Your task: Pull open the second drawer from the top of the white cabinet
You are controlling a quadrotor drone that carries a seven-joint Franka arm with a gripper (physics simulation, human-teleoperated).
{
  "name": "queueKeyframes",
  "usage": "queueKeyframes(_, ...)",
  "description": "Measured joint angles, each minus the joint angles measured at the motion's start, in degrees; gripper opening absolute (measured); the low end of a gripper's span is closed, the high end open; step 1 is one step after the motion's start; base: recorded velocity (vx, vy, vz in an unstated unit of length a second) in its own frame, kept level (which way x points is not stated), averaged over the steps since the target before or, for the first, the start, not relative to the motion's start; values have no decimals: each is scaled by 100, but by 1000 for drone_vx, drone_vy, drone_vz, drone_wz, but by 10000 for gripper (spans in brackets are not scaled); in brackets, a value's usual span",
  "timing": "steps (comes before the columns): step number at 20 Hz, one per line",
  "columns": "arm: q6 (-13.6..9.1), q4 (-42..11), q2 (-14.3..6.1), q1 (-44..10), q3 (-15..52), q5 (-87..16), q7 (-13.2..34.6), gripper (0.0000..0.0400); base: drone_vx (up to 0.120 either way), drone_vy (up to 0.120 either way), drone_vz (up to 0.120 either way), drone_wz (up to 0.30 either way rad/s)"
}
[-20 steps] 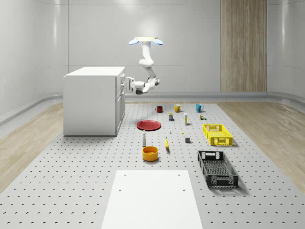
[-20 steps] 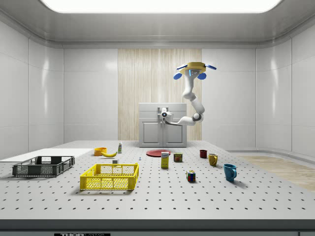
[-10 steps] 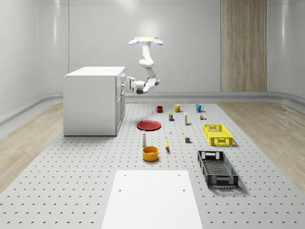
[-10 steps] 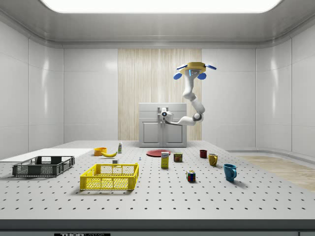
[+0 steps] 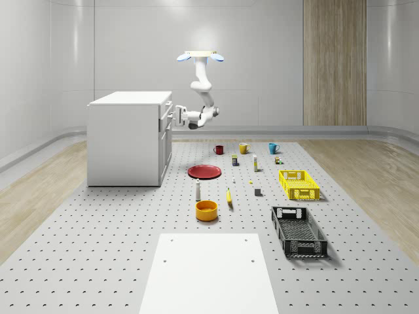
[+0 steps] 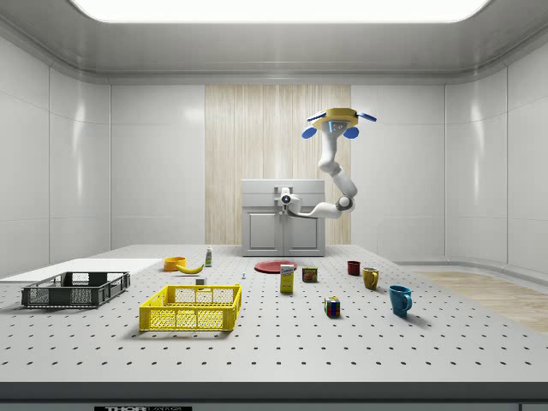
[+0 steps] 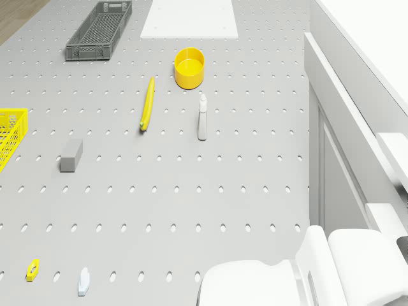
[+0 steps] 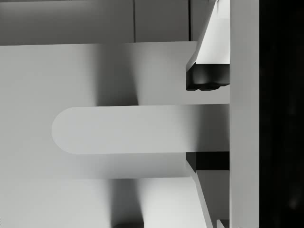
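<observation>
The white cabinet [image 5: 124,137] stands at the whole-scene view's left, and it is at the back in the side view [image 6: 282,231]. My drone [image 5: 200,56] hovers in the air just right of the cabinet's drawer side, with the arm bent down toward it. My gripper [image 5: 174,116] is at the upper drawer fronts [image 6: 286,199]. In the wrist view a rounded bar handle [image 8: 123,129] runs between the two dark-padded fingers [image 8: 209,78]. The gripper [image 8: 206,121] straddles that handle, open, with a small gap on one side.
On the floor by the cabinet lie a red plate [image 5: 204,171], a white bottle [image 5: 198,190], a banana [image 5: 229,196] and an orange bowl [image 5: 206,210]. A yellow crate [image 5: 298,184] and a black crate [image 5: 298,230] sit to the right. A white board [image 5: 208,275] lies in front.
The gripper has crept slightly away from the cabinet front. The drone holds its place.
</observation>
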Motion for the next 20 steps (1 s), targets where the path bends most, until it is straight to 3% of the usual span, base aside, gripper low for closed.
queueKeyframes(3,-93,-77,21,-49,-64,52,-386,139,0,0,0,0)
queueKeyframes(7,-221,-101,-62,-162,-119,-42,-256,115,0,0,0,0)
queueKeyframes(18,-547,-164,-238,-401,-346,-386,4,126,0,0,0,0)
queueKeyframes(19,-585,-212,-199,-409,-394,-391,-289,162,0,0,0,0)
queueKeyframes(20,-622,-294,-125,-400,-508,-645,-653,319,0,0,0,0)
